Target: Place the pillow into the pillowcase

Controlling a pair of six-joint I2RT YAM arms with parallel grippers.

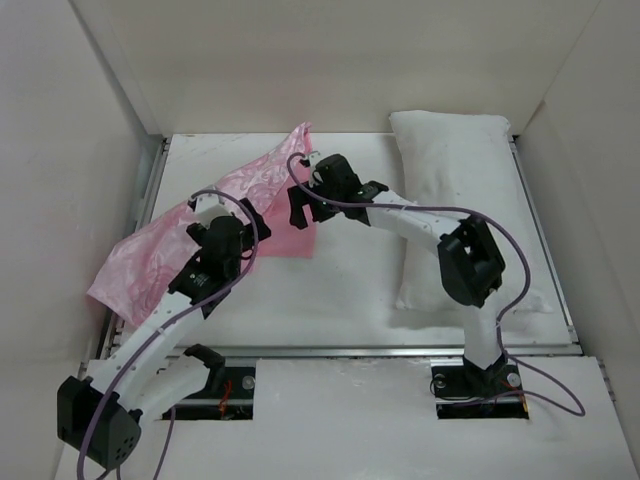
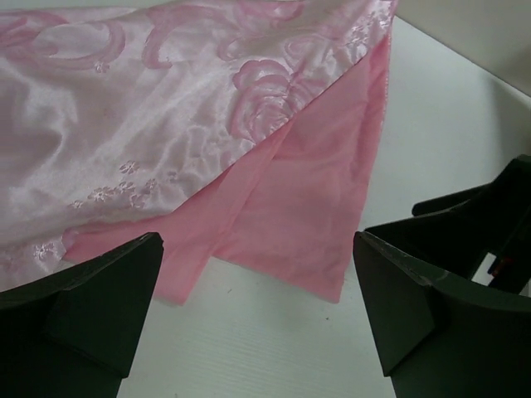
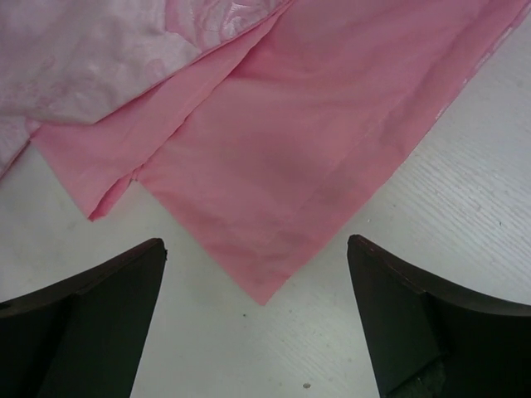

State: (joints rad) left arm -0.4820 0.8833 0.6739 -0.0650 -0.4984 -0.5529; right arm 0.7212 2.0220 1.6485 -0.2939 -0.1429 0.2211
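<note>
The pink satin pillowcase (image 1: 170,250) lies spread across the left half of the table, its matte inner flap turned out at the near right corner (image 2: 290,215). The white pillow (image 1: 455,200) lies lengthwise on the right side, partly under the right arm. My left gripper (image 1: 240,258) is open and empty, well above the table beside the flap's edge (image 2: 257,315). My right gripper (image 1: 303,212) is open and empty, hovering over the flap's corner (image 3: 265,249), whose tip points between the jaws.
White walls close in the table on the left, back and right. The right arm's elbow (image 1: 470,262) hangs over the pillow's near end. A metal rail (image 1: 330,351) runs along the table's near edge.
</note>
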